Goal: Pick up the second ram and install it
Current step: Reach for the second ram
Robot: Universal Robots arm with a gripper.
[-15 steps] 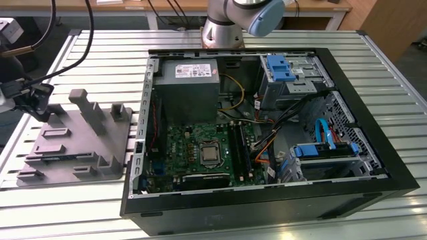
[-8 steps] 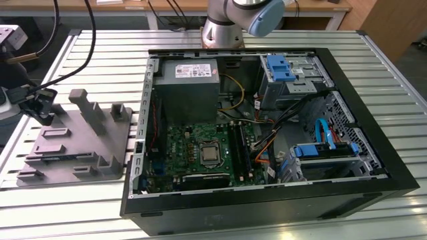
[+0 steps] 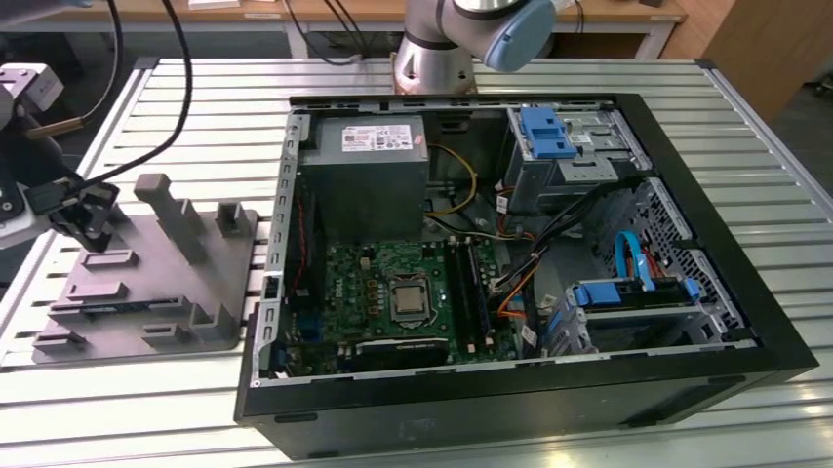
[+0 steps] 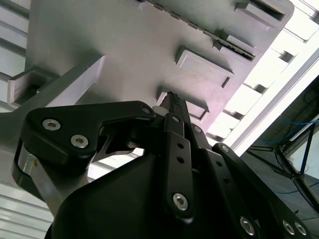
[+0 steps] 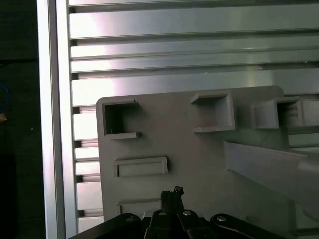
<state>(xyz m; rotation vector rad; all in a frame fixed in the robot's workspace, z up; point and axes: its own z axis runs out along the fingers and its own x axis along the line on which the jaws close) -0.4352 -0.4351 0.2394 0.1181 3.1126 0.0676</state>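
Black gripper (image 3: 92, 239), fingers (image 4: 174, 115) together and seemingly empty, hovers over the grey moulded holder block (image 3: 156, 288). The thin, dark, flat second ram (image 3: 117, 308) appears to lie in a slot of that block. Neither pickup nor installation is yet done.

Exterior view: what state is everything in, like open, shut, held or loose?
Case: open, side panel off.
Holder: flat on table.
Ram: lying in holder, not gripped.
Gripper: jaws closed, empty, over holder.
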